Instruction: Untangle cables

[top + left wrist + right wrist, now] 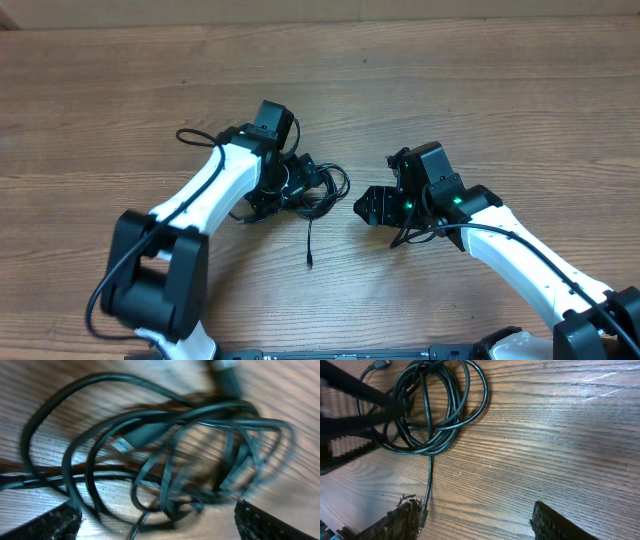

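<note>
Black cables (335,182) lie in one knotted bundle about the middle of the wooden table (480,90). We see the left gripper (298,186) down on the bundle's left part. In the left wrist view its two fingers (45,524) stand wide apart at the lower corners of the picture. The loops lie on the wood between and just ahead of them, and we cannot tell whether either pad touches a cord. A plug (134,439) with a blue and silver tip lies among the loops. That picture is blurred, so we cannot follow single strands through the knot.

From the bundle one loose tail (309,240) runs straight toward the near edge of the table and ends in a small plug, apart from both arms.

The right gripper (372,207) sits just beside the bundle, on the side toward the table's right edge, with a narrow gap of wood between them. Its jaws are spread wide, with only bare wood between them. In the right wrist view the tail's end appears close by one fingertip (402,516), though the overhead view shows them apart. The coiled loops lie farther ahead.
</note>
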You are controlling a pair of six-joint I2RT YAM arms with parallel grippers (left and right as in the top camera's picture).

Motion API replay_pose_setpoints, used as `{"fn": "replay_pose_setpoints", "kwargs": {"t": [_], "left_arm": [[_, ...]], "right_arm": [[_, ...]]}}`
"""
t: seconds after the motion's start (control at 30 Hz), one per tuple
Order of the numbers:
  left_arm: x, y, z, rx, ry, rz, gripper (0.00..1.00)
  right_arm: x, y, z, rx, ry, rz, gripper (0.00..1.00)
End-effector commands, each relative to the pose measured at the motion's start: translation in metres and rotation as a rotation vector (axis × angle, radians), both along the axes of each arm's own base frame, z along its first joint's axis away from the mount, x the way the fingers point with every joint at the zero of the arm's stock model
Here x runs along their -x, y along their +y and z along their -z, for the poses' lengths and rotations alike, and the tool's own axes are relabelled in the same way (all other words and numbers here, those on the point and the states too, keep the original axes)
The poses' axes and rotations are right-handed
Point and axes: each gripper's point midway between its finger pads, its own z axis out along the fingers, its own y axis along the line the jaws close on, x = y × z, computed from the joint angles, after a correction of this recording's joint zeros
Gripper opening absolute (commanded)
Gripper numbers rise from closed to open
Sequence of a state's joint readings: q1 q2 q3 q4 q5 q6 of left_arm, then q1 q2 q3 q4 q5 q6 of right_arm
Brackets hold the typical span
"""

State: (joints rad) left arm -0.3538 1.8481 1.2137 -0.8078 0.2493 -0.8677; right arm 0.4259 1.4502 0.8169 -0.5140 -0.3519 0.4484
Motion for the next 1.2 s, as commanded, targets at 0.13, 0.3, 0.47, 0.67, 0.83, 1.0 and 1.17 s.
{"fn": "replay_pose_setpoints", "kwargs": {"t": [0.13,0.3,0.47,0.67,0.83,1.0,1.17], "left_arm": [[0.008,0.007,0.038,-0.049,0.121,-0.093,0.79],[-0.004,0.031,0.038,-0.043,0.117,-0.166,0.04],[-0.008,0.029,0.03,0.09,0.105,-0.052,0.04],[-0.022,0.001,0.0,0.263,-0.103,0.305,0.04],[-0.018,-0.025,-0.03,0.421,-0.235,0.515,0.05],[-0.017,-0.046,-0.059,0.583,-0.31,0.558,0.04],[-0.014,-0.053,-0.073,0.662,-0.328,0.567,0.04]], "right_arm": [[-0.006,-0.002,-0.002,0.013,-0.025,0.009,0.72],[-0.006,-0.002,-0.002,0.013,-0.024,0.009,0.72],[-0.006,-0.001,-0.003,-0.007,0.01,0.06,0.71],[-0.001,0.01,-0.009,-0.108,0.101,0.131,0.7],[-0.008,0.007,-0.009,-0.086,0.056,0.129,0.7],[-0.017,0.001,-0.008,-0.049,0.011,0.159,0.66],[-0.026,-0.013,0.009,0.047,-0.004,0.211,0.54]]}}
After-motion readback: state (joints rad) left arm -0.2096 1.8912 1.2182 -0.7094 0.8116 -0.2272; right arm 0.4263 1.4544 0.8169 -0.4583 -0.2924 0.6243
